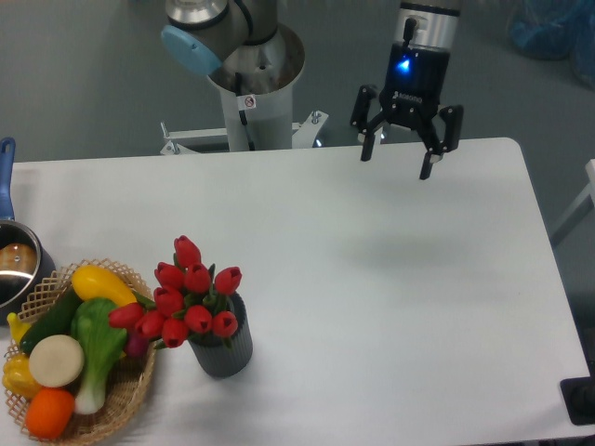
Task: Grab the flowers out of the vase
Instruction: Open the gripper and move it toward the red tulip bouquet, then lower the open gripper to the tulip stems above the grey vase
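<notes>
While the flowers [191,295] are held upright in the vase [223,345] near the front left of the table [390,297], a basket [121,400] of vegetables is seen just beside them on the left. The gripper [402,154] is seen far away, above the table's back edge, with its fingers spread wide and nothing held.

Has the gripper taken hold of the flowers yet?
No. The gripper hangs open over the table's far edge, while the flowers sit in the vase near the front.
</notes>
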